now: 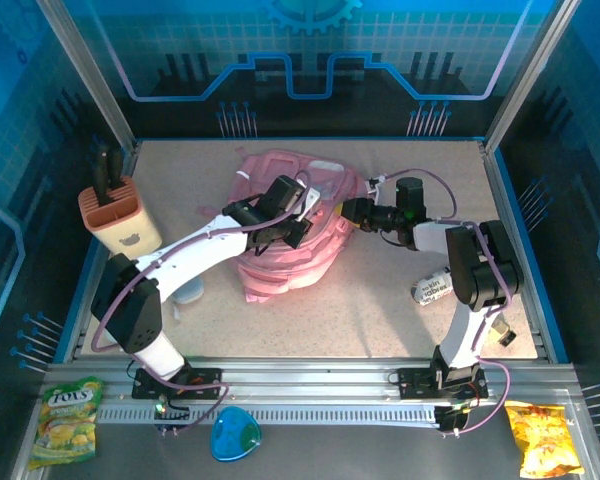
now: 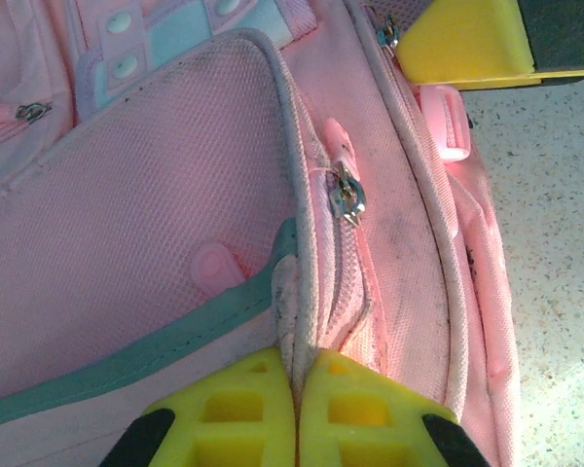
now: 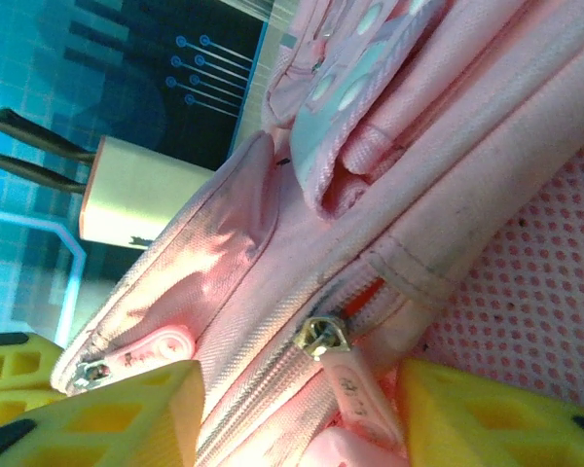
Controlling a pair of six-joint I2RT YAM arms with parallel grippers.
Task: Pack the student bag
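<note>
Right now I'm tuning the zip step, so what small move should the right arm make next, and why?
Probably close the right gripper on the zipper pull: it lies between the open jaws, while the left gripper is shut on a seam of the student bag, steadying it.

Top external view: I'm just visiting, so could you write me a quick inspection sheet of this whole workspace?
Surface: speckled beige table.
Job's things: pink student bag lying mid-table.
Clutter: peach holder with dark handles at left; crumpled white packet; green snack bag, yellow snack bag on front rail.
Grippers: left gripper shut on a bag seam; right gripper open around a zip pull.
Cables: purple cables along both arms.
Surroundings: blue printed walls.
</note>
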